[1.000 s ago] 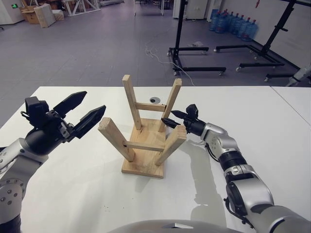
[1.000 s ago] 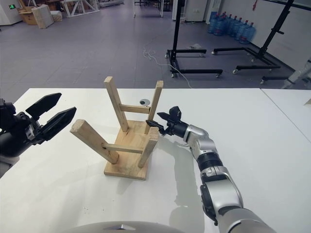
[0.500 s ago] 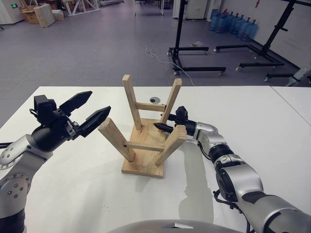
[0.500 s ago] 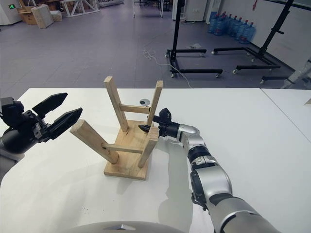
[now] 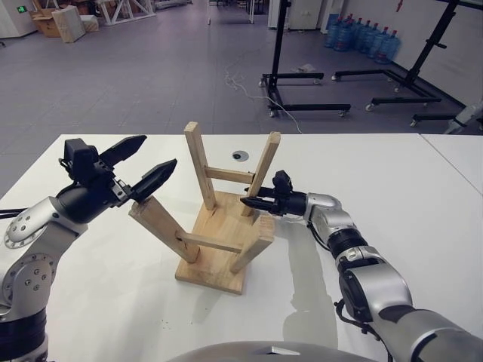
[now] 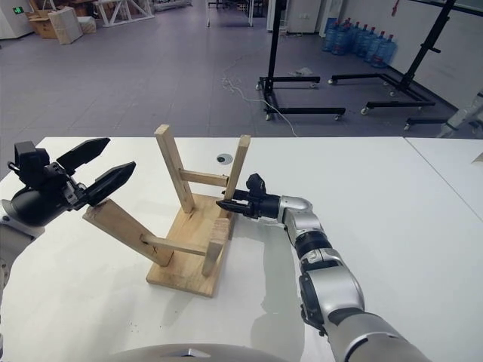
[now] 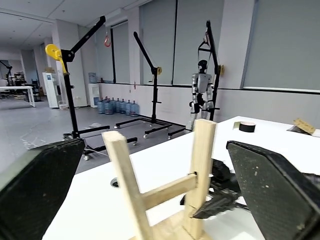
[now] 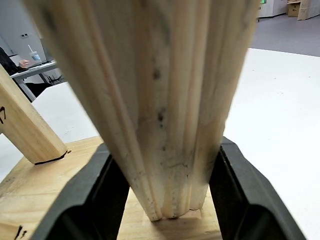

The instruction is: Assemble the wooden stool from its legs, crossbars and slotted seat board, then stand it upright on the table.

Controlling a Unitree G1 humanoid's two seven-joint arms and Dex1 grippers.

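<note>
Since a second ago our right pincer [image 5: 245,201] has slid in from beside the stool [image 5: 219,226] and is now clamped on the back right leg [image 5: 263,170] low down. The right wrist view shows a finger [image 8: 85,200] pressed to each side of the wood. Our left pincer [image 5: 158,152] has come forward and inward. Its jaws are wide apart and hold nothing, hanging just above the tip of the front left leg [image 5: 160,225].

With that pull, the stool has swung round and slid toward us. It is upside down near the middle of the table [image 5: 392,173], with the seat board [image 5: 215,265] underneath and all four legs and both crossbars in place. The board still lies flat on the surface.

We judge the building is done and the stool is being turned round flat on the table by one leg.

For room, the far edge of the table runs close behind the back legs, with a small round hole [image 5: 240,156] between them and that edge. The left edge lies beyond our left arm, well apart from the stool. To the right, a broad white stretch runs to a seam with another table — the safest side for swinging the legs over. The strip toward us gives space too.
</note>
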